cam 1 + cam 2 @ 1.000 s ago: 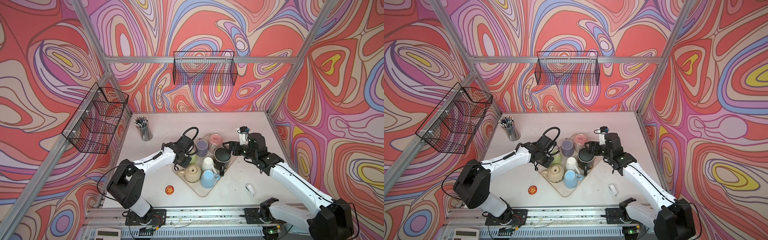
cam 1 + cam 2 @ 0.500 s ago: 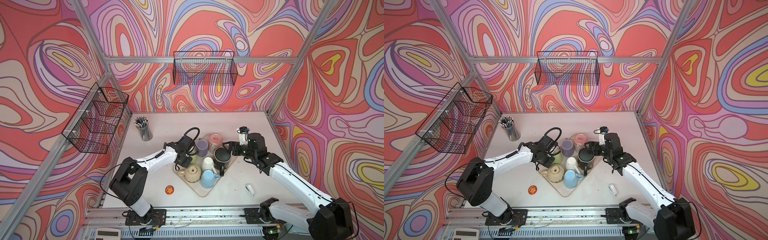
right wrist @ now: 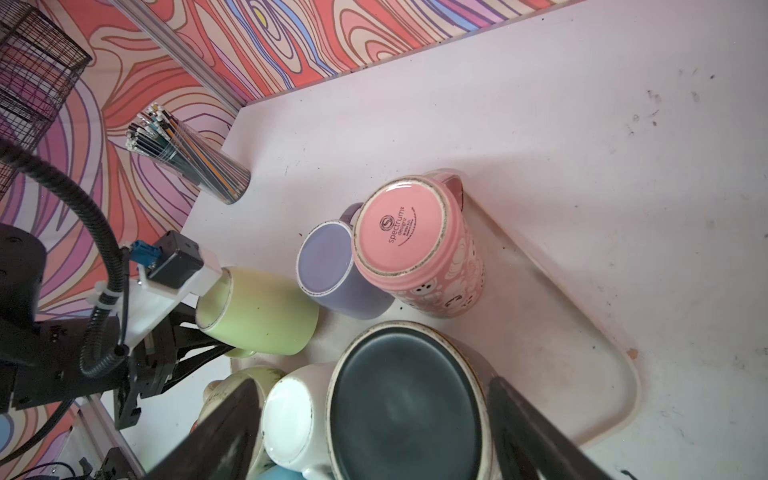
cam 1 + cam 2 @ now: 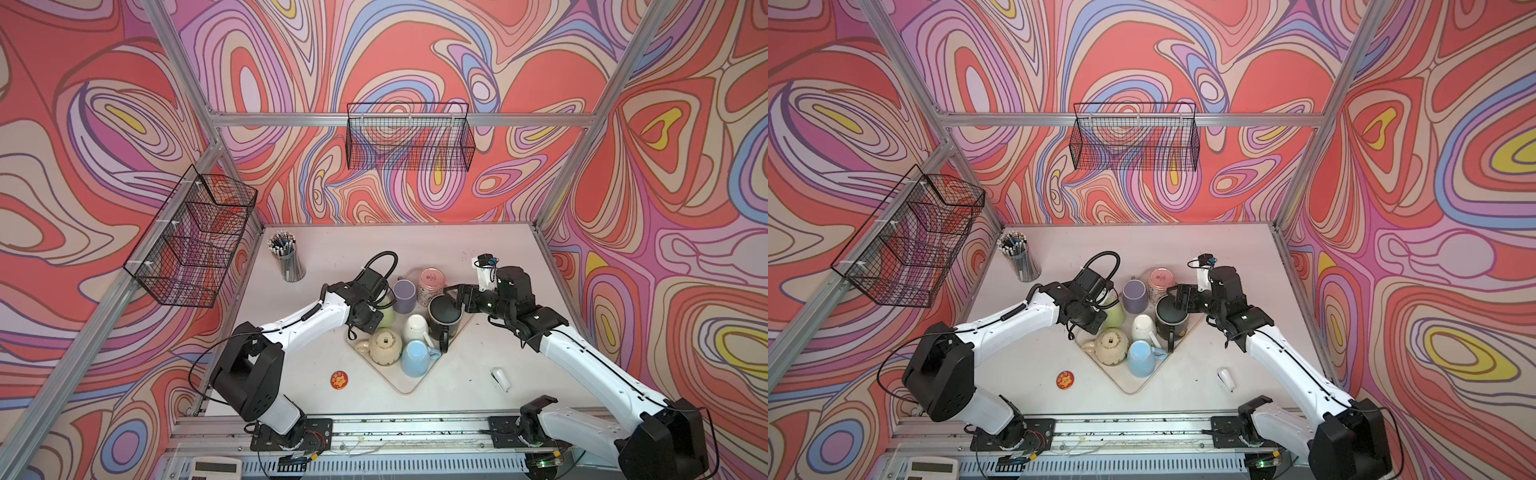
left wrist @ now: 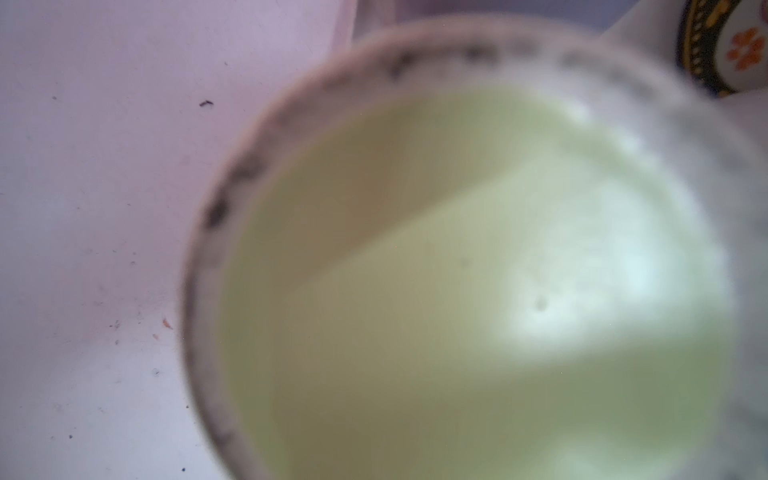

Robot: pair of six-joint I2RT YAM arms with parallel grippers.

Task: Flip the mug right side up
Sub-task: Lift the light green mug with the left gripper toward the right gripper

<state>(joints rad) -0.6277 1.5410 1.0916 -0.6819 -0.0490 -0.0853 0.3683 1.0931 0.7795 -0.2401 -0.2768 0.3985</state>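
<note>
Mug (image 3: 257, 316), green, tilted, its handle pinched in left pincer (image 3: 218, 348)

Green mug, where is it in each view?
In a top view: green mug, left of purple mug.
In a top view: green mug, same spot.
Left wrist: blurred, fills most of the frame.
Right wrist: tilted, beside the purple mug.
Landmark: purple mug, not in left wrist.

Pale tabletop (image 4: 415, 249), lightly scuffed.
Middle: a cream tray (image 4: 405, 383) set cornerwise; far left: a clear pen holder (image 4: 289, 266); near the front edge: a round orange badge (image 4: 339, 380) and, well apart, a small white object (image 4: 500, 378).
</note>
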